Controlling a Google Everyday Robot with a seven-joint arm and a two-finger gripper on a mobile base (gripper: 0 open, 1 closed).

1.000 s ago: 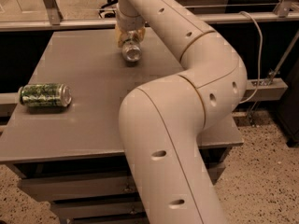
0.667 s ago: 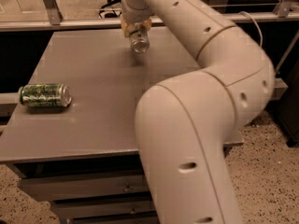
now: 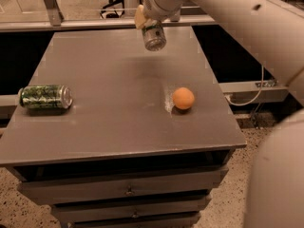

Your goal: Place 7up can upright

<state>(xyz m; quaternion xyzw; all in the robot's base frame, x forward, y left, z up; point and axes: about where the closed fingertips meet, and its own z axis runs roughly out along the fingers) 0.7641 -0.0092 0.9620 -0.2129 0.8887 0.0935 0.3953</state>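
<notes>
The 7up can (image 3: 153,34) is a small silver-white can with a silver end. It hangs tilted in the air above the far middle of the grey table (image 3: 114,108). My gripper (image 3: 145,19) is at the far edge of the table, at the end of the big white arm (image 3: 228,13), and is shut on the can's upper part. The can's silver end faces down and toward the camera. It does not touch the tabletop.
A dark green patterned can (image 3: 45,97) lies on its side at the table's left edge. An orange ball (image 3: 183,98) sits right of centre. Drawers are under the tabletop. A rail runs behind the table. My arm fills the right side of the view.
The arm has swung up and to the right, uncovering the table's right half and the orange ball. The can has been lifted higher above the table, still in the gripper.
</notes>
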